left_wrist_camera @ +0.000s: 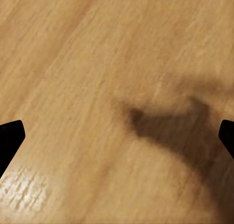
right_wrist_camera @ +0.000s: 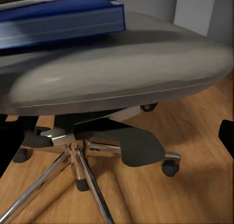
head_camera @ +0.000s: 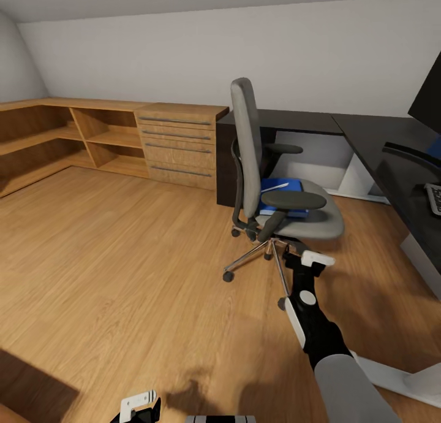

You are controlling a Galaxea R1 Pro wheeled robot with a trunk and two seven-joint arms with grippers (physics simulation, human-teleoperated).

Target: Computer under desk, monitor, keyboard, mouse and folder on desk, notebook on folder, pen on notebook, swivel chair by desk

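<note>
Your inventory, largest first: the desk (head_camera: 380, 147) along the right, black-topped, with the monitor (head_camera: 429, 101) and keyboard (head_camera: 433, 197) at the picture's edge; the swivel chair (head_camera: 257, 165) just beside it on the wood floor (head_camera: 110, 257). On your chair seat lies the folder (head_camera: 283, 193), a white pen (head_camera: 274, 187) on top; your right gripper (right_wrist_camera: 117, 136) sits near the chair base, fingers spread, and your left gripper (left_wrist_camera: 117, 136) hangs released over bare floor

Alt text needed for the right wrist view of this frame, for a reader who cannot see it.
Close, low view of the swivel chair: its grey seat with the blue folder lying on it, chrome star base and casters below, on a wooden floor.
</note>
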